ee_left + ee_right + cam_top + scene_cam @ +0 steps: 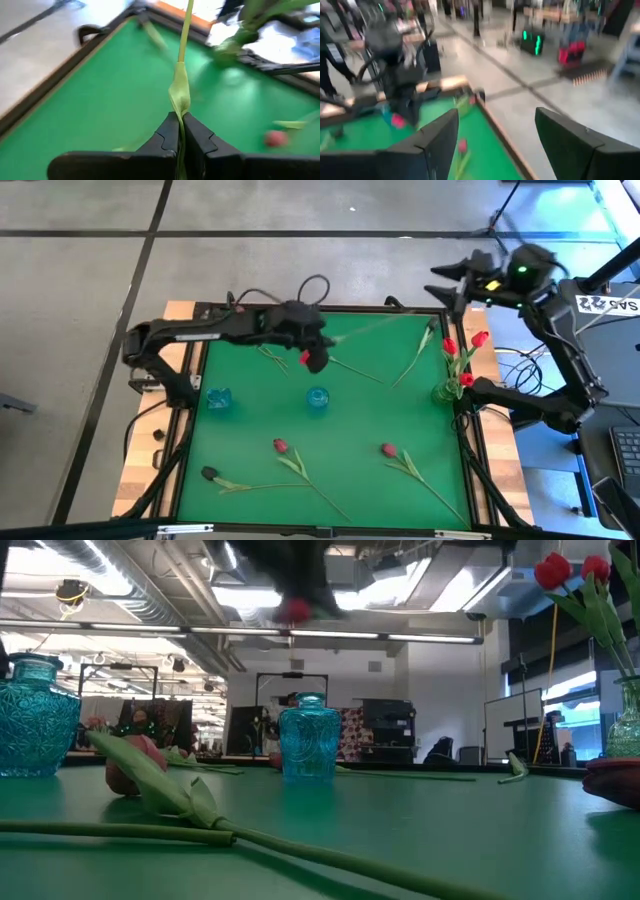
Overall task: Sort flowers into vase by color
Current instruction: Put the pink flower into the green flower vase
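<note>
A red flower (305,357) hangs above the far half of the green table (250,430), its stem (184,30) pinched between the clenched fingers of the left gripper (180,131). The grip sits high on the stem near a leaf, apparently so the head stays free and the stem can be steered into a vase. Two blue vases (317,399) stand empty near the middle and left of the table, while the green vase (447,391) at the right edge already holds red flowers (463,343), the likely home for this bloom. Three more flowers lie flat near the front edge: two red ones (281,446) and a dark one (209,473) at the left. The right gripper (496,142) is moving beyond the table's far right corner, its fingers spread and holding nothing.
</note>
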You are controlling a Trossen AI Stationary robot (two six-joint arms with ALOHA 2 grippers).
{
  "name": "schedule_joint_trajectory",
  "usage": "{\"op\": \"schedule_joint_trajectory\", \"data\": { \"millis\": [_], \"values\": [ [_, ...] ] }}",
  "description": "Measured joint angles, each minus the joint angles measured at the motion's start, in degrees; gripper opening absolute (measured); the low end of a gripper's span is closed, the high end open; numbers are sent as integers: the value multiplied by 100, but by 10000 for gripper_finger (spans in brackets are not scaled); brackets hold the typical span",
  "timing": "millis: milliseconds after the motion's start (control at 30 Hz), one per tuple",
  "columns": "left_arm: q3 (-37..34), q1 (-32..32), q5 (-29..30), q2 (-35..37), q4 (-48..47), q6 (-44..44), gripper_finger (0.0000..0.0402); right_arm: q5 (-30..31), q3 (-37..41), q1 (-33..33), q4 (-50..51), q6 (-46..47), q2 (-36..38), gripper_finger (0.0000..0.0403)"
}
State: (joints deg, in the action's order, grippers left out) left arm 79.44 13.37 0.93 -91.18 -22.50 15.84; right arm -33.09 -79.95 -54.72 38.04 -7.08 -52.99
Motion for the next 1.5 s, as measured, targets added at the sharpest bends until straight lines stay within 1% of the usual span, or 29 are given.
{"op": "schedule_joint_trajectory", "data": {
  "millis": [100, 200, 300, 400, 467, 600, 700, 867, 967, 1067, 1167, 1233, 1333, 1500],
  "values": [
    [0, -581, 54, 277, 32, 309, 1, -172, -410, 0, -220, 338, 2, 264],
    [2, -1182, 92, 396, 74, 361, 1, -421, -811, 0, -385, 812, 22, 264],
    [-7, -1773, 68, 406, -19, 480, 1, -869, -1044, 0, -814, 1536, 50, 264],
    [-7, -2280, 131, 318, 8, 622, 0, -1303, -1081, 0, -1036, 2242, 63, 264],
    [-54, -2538, 141, 197, 156, 735, 0, -1431, -1072, 0, -923, 2470, 81, 264],
    [-164, -2879, 224, -45, 411, 952, 0, -1663, -1066, 0, -507, 2497, 105, 264],
    [-227, -3025, 293, -414, 477, 1220, 1, -1746, -1066, 0, -225, 2457, 111, 264],
    [-224, -3153, 302, -1097, 972, 1521, 6, -1803, -1004, 0, 72, 2195, 92, 264],
    [-223, -3230, 309, -1498, 881, 1748, 7, -1772, -855, 0, 109, 2133, 167, 264],
    [-229, -3309, 491, -1829, 727, 1934, 7, -1796, -712, 0, 127, 2045, 316, 264],
    [-229, -3336, 750, -2032, 758, 2194, 14, -2061, -609, 0, 107, 2026, 469, 264],
    [-227, -3294, 892, -2103, 739, 2431, 27, -2240, -567, 1, 89, 2025, 524, 264],
    [-226, -3182, 953, -2106, 698, 2699, 55, -2309, -490, 0, 109, 2016, 523, 264],
    [-223, -3052, 761, -2074, 603, 3075, 108, -2353, -281, 19, 93, 1809, 511, 264]
  ]
}}
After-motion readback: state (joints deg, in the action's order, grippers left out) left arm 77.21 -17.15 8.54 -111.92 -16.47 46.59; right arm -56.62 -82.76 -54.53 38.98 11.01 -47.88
